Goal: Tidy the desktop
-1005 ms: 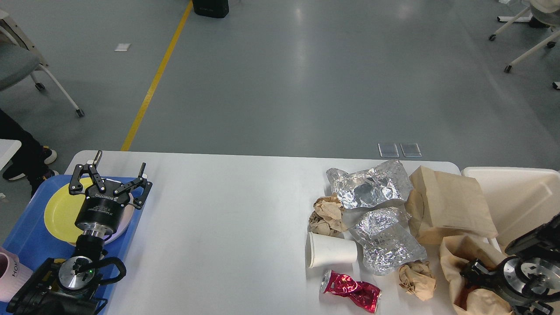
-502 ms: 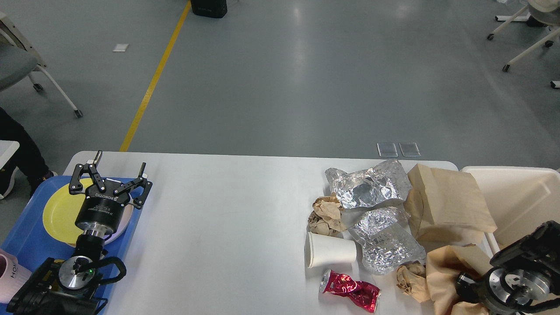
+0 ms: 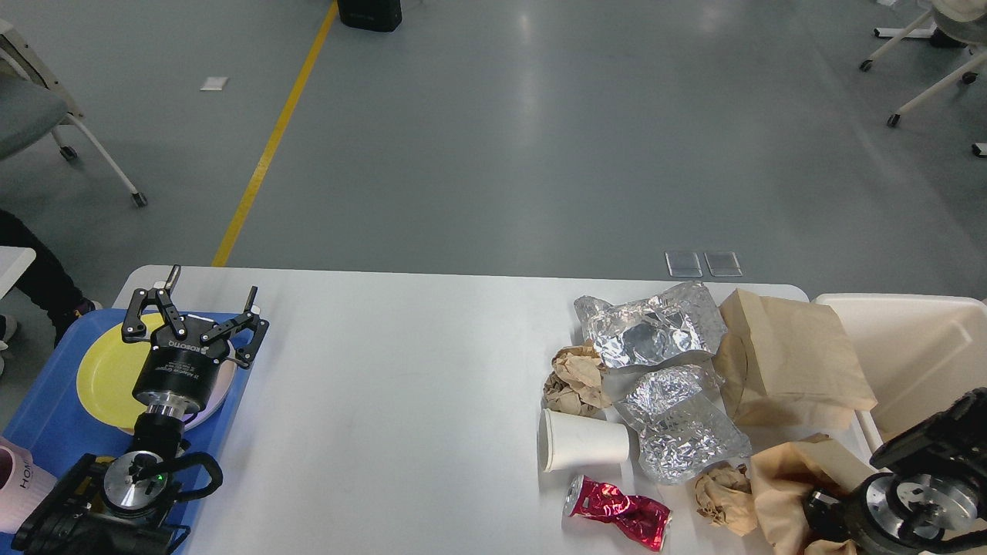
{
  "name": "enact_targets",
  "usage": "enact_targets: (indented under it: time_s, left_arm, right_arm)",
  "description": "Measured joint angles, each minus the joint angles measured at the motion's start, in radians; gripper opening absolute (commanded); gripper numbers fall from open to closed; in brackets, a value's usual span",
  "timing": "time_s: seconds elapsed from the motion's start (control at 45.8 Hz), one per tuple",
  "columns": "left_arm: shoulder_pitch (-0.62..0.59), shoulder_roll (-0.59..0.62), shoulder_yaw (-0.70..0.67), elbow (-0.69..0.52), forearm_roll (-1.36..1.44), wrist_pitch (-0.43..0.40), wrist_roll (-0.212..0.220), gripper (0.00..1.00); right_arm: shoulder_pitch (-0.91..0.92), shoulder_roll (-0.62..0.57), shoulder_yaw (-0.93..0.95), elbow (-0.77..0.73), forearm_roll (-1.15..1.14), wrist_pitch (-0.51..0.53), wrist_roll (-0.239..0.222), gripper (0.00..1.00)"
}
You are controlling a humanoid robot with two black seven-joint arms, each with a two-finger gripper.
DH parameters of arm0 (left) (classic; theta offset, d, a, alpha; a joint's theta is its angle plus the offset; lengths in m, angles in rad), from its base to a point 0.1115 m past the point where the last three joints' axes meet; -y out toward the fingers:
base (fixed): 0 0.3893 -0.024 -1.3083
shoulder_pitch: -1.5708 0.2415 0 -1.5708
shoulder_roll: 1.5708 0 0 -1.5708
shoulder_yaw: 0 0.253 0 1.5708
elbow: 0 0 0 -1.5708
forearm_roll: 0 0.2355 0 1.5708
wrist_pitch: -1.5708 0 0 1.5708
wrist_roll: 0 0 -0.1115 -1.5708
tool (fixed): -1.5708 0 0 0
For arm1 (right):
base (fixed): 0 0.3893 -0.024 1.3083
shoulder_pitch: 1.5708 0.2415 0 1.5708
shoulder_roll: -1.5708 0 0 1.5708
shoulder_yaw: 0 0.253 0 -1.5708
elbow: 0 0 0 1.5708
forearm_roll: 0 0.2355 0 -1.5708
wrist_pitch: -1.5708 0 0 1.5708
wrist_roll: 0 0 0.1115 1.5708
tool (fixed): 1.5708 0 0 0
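The desktop [image 3: 401,401] fills the near half of the view, and tidying looks far from done: two foil wrappers [image 3: 651,331], brown bags [image 3: 794,358], crumpled paper [image 3: 574,378], a paper cup [image 3: 582,441] on its side and a crushed red can [image 3: 617,515] still litter its right side. The cream bin [image 3: 917,354] at the right looks empty. At the left, the blue tray [image 3: 46,416] holds a yellow plate [image 3: 108,370]. The left gripper [image 3: 199,304] hovers there, jaws spread. The right gripper [image 3: 821,516] seems to pinch a brown bag [image 3: 794,478], though I cannot tell.
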Motion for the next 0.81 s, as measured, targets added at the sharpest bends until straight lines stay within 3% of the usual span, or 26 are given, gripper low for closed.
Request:
enact_targets:
  time_s: [0.262,0.437,0.633,0.808]
  left_arm:
    - [-0.001,0.000,0.000,0.000,0.000,0.000,0.000,0.97]
    - [-0.001,0.000,0.000,0.000,0.000,0.000,0.000,0.97]
    - [-0.001,0.000,0.000,0.000,0.000,0.000,0.001,0.97]
    - [-0.001,0.000,0.000,0.000,0.000,0.000,0.002,0.97]
  right_arm:
    - [0.331,-0.087,-0.195,0.187,-0.015,0.185,-0.004,0.00]
    - [0.679,-0.081,-0.401,0.318,-0.025,0.319,-0.005,0.00]
    - [1.024,-0.026,-0.561,0.356,-0.033,0.517,-0.004,0.00]
    - [1.108,0.017,-0.612,0.357,-0.034,0.553,-0.005,0.00]
